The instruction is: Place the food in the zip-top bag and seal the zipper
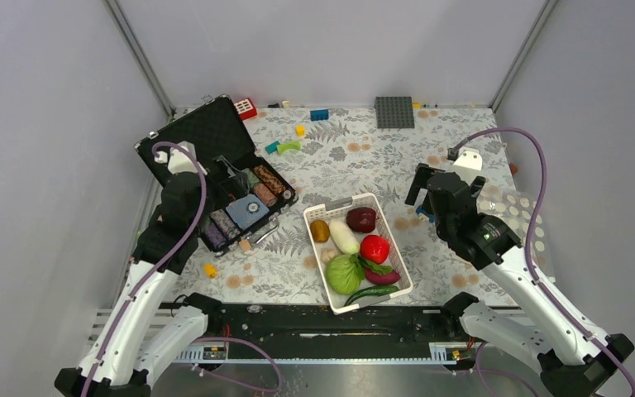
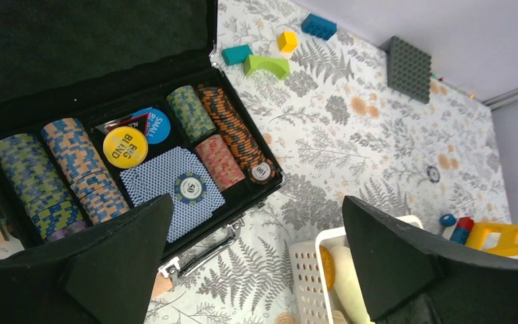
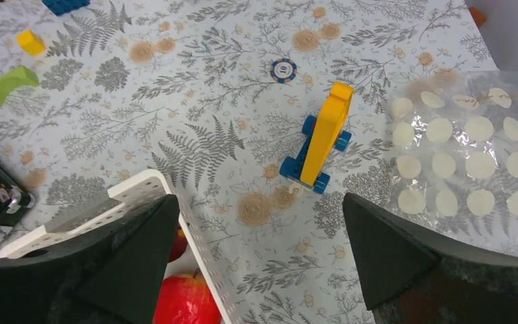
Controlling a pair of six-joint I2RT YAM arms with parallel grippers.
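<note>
The food lies in a white slotted basket (image 1: pixel 391 234) at the table's near middle: green cabbage (image 1: pixel 344 274), red tomato (image 1: pixel 374 248), white radish (image 1: pixel 344 236), dark-red bulb (image 1: pixel 361 219), brown oval (image 1: pixel 320 231), purple sweet potato (image 1: pixel 383 276) and green pepper (image 1: pixel 370 292). The zip-top bag (image 1: pixel 517 217) lies flat at the right edge, clear with pale dots, empty; its zipper cannot be made out. My left gripper (image 2: pixel 256 209) hovers open over the chip case. To the right of the basket, left of the bag (image 3: pixel 472 162), my right gripper (image 3: pixel 260 206) hovers open. Neither holds anything.
An open black case of poker chips and cards (image 1: pixel 215 178) sits at the left. A yellow-and-blue brick toy (image 3: pixel 324 138) stands between basket and bag, with a loose chip (image 3: pixel 284 68) beyond. Small bricks and a grey baseplate (image 1: pixel 394 112) lie along the back wall.
</note>
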